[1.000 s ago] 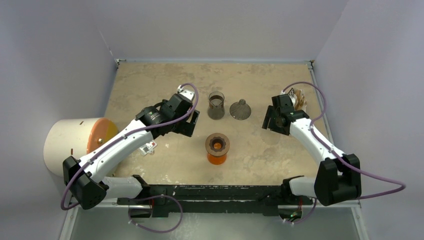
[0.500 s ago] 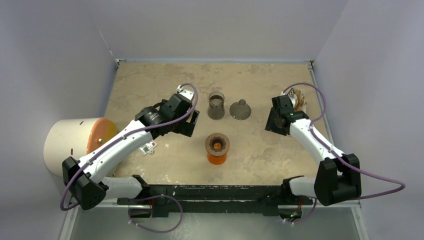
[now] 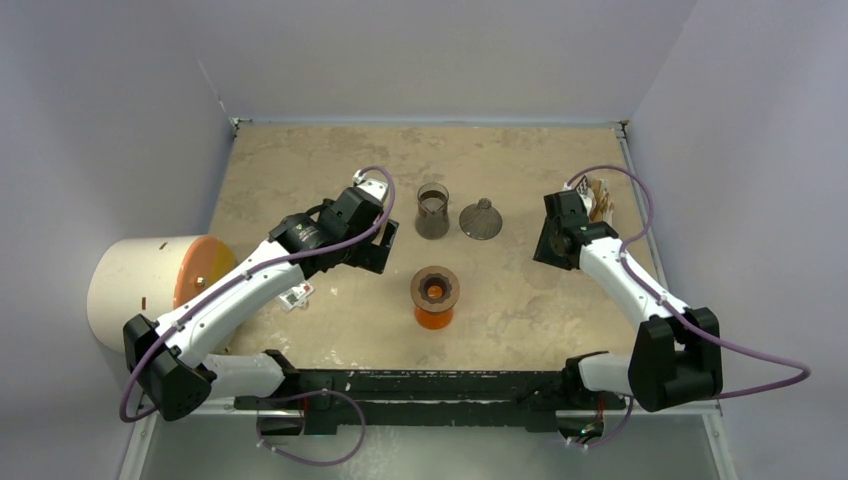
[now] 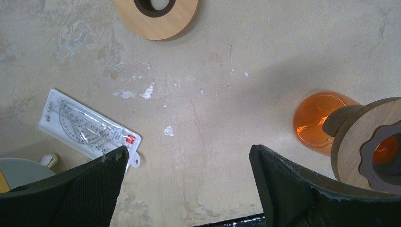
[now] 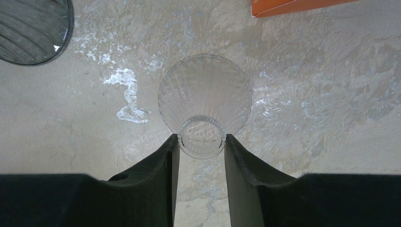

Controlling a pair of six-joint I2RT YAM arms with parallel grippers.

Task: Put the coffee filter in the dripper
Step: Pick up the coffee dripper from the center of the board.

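Observation:
The coffee filter, a clear ribbed glass cone, stands mouth-down on the table in the right wrist view, with its narrow neck up. My right gripper [image 5: 202, 138] is shut on that neck, one pad against each side. From above, the right gripper [image 3: 545, 245] covers the coffee filter. A brown wooden collar [image 3: 435, 285] with a wavy hole sits on an orange glass vessel [image 3: 434, 318] at the table's middle. My left gripper [image 4: 188, 150] hangs wide open over bare table, left of the vessel [image 4: 314, 120]. The coffee filter is in my right gripper.
A smoky-grey glass cup [image 3: 432, 210] and a dark grey ribbed cone [image 3: 481, 220] stand at the back middle. A black-and-orange packet [image 3: 598, 195] lies behind the right gripper. A bagged protractor [image 4: 87, 125], a wooden ring [image 4: 156, 14] and a big white cylinder [image 3: 140, 290] lie on the left.
The right gripper's fingers have drawn together onto the coffee filter's neck, and the hand has edged slightly right. The left arm has not moved.

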